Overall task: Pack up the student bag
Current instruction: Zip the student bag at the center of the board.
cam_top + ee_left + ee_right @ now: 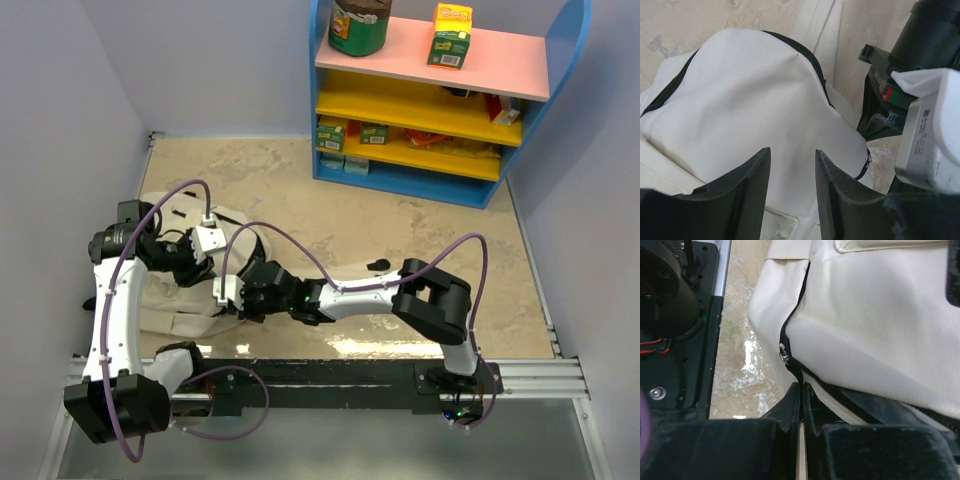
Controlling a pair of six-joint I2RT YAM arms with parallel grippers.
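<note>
The student bag [175, 305] lies at the bench's [420, 220] left side. The right pincer [801, 390] is pinched tight on its zip's pull tab, seemingly to hold the opening steady. The left pincer [790, 157] hovers above the bag, parted and empty.

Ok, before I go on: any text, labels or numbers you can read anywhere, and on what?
Nothing reads clearly.
Yellow-green carton: print too small.
Jar label: blurred.
Sticker on the white housing: code square and tiny print, unreadable.
Student bag: no print visible.
</note>
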